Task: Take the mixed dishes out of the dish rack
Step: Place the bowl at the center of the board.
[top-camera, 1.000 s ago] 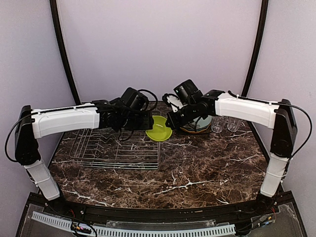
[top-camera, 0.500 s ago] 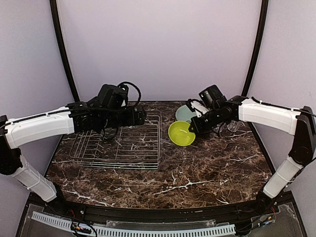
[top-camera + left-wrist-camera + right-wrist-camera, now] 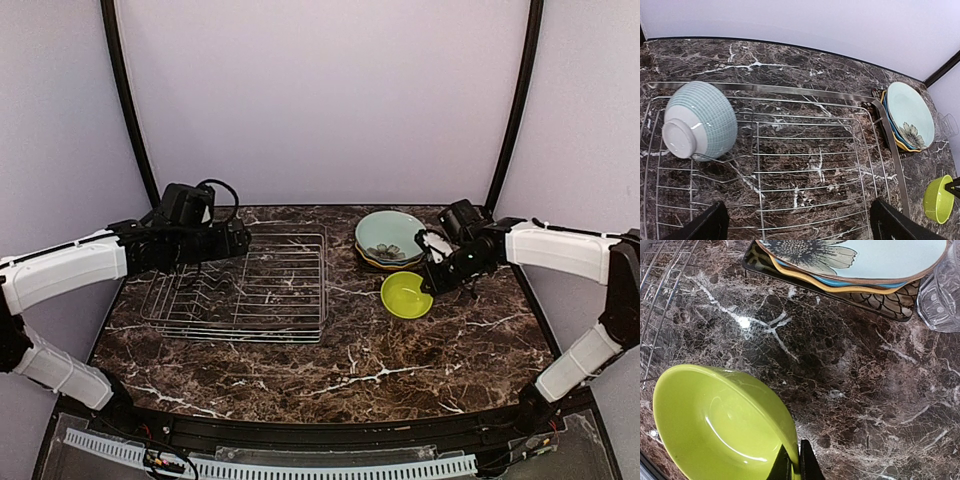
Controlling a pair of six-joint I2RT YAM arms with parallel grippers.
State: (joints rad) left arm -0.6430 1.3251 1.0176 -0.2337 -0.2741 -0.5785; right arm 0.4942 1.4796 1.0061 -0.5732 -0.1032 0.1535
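the right gripper (image 3: 791, 460) pinches the rim of the yellow-green bowl (image 3: 715, 425), tilted beside its fingers; if it lets go so, the bowl may roll into the plate stack (image 3: 855, 260) ahead.

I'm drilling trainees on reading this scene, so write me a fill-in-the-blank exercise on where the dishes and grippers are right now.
1. The right gripper holds the yellow-green bowl by its ___.
2. The pale-green bowl in the dish rack lies on its ___.
3. The flower plate lies on ___ of the plate stack.
4. The left gripper hangs above the rack with its jaws ___.

Missing words: rim; side; top; open.
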